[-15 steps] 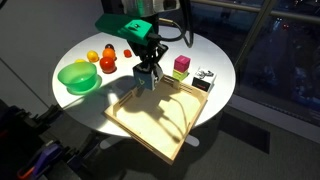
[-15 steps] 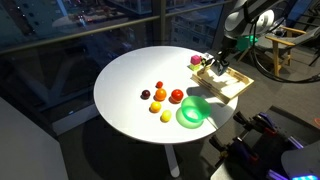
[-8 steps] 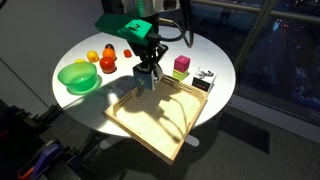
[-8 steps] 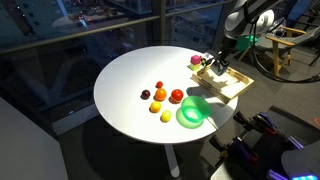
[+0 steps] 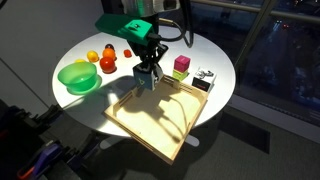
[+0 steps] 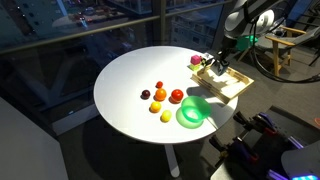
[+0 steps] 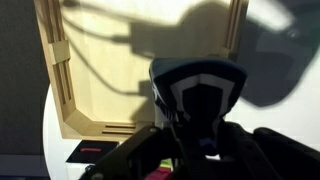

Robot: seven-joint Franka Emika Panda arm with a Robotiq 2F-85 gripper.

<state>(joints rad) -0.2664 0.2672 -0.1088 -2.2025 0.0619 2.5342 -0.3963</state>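
Hand [image 5: 150,76] clenched; a dark block with light marks between its fingers. It hangs just over the far rim of the shallow light-wood tray [image 5: 160,125], which lies at the edge of the round white table [image 5: 215,70]. A pink cube [image 5: 181,64] stands near. Risk: a low sideways move could catch the rim and shove the tray off the table.

Dark pincer [image 7: 200,105] closed, low centre, over wooden tray [image 7: 100,95]; arm shadow across tray floor
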